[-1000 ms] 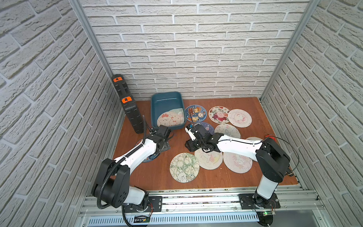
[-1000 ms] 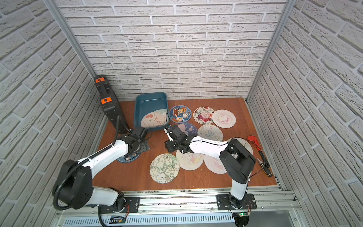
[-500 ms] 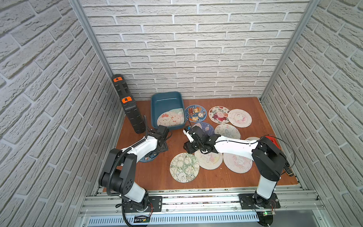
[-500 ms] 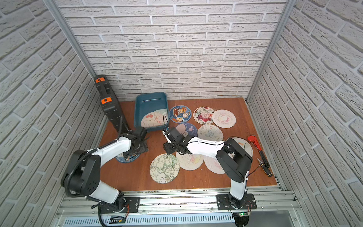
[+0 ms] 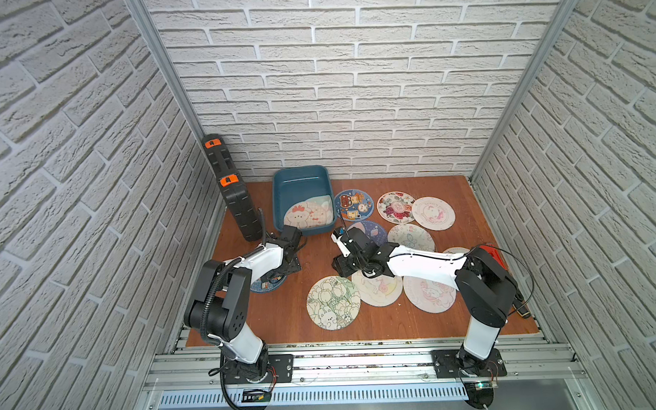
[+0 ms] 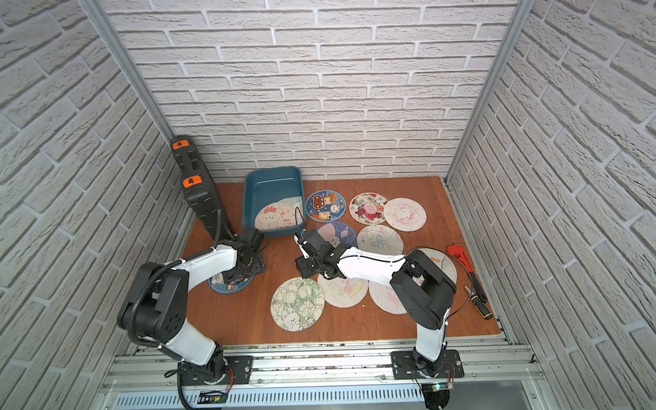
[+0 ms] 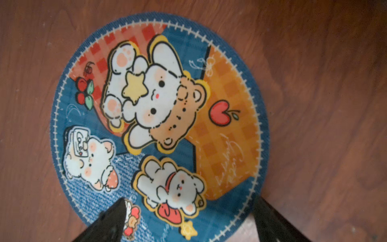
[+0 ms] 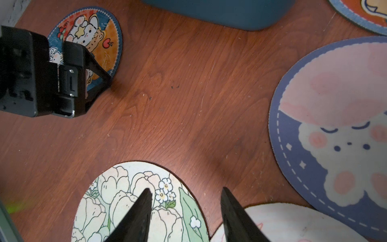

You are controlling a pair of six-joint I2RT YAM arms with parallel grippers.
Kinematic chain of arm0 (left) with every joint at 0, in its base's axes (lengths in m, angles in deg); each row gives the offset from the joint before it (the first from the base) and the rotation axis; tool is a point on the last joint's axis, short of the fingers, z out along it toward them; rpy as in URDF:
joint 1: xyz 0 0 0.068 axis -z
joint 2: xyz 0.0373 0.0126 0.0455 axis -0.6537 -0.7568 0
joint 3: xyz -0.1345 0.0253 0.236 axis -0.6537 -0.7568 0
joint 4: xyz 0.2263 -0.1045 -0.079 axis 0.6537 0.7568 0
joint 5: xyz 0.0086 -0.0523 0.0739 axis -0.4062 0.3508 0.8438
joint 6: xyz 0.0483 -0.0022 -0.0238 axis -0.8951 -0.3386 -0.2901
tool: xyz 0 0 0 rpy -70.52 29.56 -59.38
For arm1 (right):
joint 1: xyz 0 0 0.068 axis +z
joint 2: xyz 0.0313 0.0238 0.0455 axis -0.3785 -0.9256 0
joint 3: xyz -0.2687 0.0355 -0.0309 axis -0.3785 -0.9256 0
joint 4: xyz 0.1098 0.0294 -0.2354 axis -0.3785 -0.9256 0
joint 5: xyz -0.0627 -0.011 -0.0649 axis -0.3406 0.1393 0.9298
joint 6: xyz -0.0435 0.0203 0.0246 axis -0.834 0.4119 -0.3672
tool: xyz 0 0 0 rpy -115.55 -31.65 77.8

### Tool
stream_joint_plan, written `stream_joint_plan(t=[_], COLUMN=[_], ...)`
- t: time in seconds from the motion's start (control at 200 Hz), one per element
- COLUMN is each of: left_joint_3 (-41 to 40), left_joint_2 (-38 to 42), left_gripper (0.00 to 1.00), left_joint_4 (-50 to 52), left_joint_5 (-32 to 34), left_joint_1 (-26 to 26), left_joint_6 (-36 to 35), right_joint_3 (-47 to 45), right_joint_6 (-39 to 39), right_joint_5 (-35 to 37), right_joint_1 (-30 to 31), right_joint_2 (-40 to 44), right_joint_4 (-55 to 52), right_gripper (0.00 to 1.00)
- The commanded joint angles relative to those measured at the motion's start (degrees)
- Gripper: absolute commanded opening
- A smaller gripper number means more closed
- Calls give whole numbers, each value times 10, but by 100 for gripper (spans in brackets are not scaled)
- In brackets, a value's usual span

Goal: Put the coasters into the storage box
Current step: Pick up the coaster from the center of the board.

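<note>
The teal storage box stands at the back left with pale bunny coasters inside. A dark blue bear coaster lies flat on the wood floor in front of it. My left gripper hangs open just above that coaster's near edge, one finger over the print and one outside the rim; it shows in a top view as the left gripper. My right gripper is open and empty over the edge of the tulip coaster. Several more coasters lie to the right.
A tall black case with orange latches leans on the left wall beside the box. A red tool and a screwdriver lie along the right edge. A blue-and-pink bunny coaster lies close to the right gripper.
My left gripper has drawn back from the box front and come down over the dark blue coaster. The right gripper has shifted slightly toward the front, to the tulip coaster's edge.
</note>
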Motion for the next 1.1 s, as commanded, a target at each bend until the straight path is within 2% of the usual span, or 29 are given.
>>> stream_joint_plan(t=[0.0,0.17,0.34,0.435,0.555,0.825,0.925,0.95,1.095], left_joint_3=[-23,-38,-42,-45,-54,-77,-76,-76,-78], left_joint_2=[-18,-6,-3,-13,-24,-22,-20,-18,1], left_gripper=[90,79,78,73,59,16,3,0,0], left_joint_4=[-18,-26,-25,-32,-43,-67,-68,-68,-70], left_joint_5=[-12,-29,-60,-83,-95,-108,-108,-108,-108], left_joint_1=[-11,-13,-14,-18,-21,-23,-24,-23,-23], left_joint_6=[1,13,36,47,56,67,65,64,57], right_joint_3=[0,7,8,10,11,12,13,13,13], right_joint_6=[3,-1,-3,-2,-4,-5,-5,-5,-6], right_joint_5=[14,23,33,34,36,41,40,41,43], right_joint_1=[4,7,11,12,14,16,18,18,19], right_joint_2=[0,-6,-6,-7,-6,-9,-11,-10,-13], right_joint_4=[5,-10,-19,-21,-23,-28,-28,-28,-29], right_gripper=[54,54,53,53,53,53,53,53,53])
